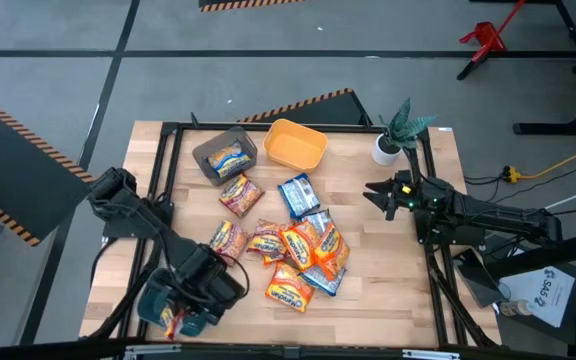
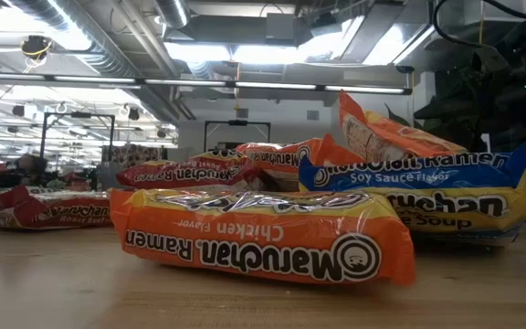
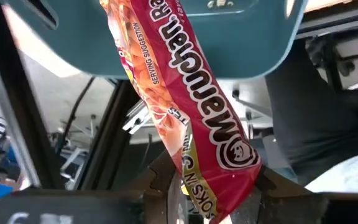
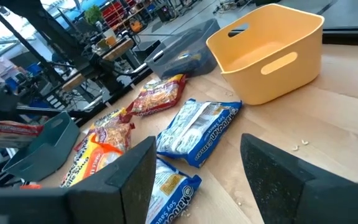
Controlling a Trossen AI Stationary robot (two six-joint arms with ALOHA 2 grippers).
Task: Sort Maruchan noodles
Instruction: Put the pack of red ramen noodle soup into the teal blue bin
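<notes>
The left gripper (image 1: 183, 310) sits at the table's seven o'clock corner, directly over the teal bin (image 1: 156, 305). Its fingers pinch one end of a red-pink packet (image 3: 185, 118), which hangs toward the bin's interior. The right gripper (image 1: 380, 193) waits at three o'clock, fingers spread and holding nothing.

The remaining Maruchan noodles (image 1: 298, 250) lie heaped at the table centre, orange, blue and red-pink mixed and overlapping. One packet already lies in the grey bin (image 1: 208, 152) at eleven o'clock. The yellow-orange bin (image 1: 293, 158) at twelve o'clock appears to hold nothing.

Risks, as judged:
- The grip is on one narrow end of crinkly film. The packet could slip out early or swing, catch the bin rim and fall outside, since the bin sits at the very table edge.
- Releasing while the packet is tilted could leave it propped on the wall.
- In the heap, packets overlap closely, so a later grasp could lift or drag a neighbour of another colour.

View differences:
- The left wrist view best confirms the pinch and the packet's colour. The high view shows only a sliver of it under the arm.
- The low view shows no left gripper, only the dark right one behind packet labels close up.
- The right wrist view shows the yellow-orange bin's interior and the right fingers (image 4: 129, 174) apart.
</notes>
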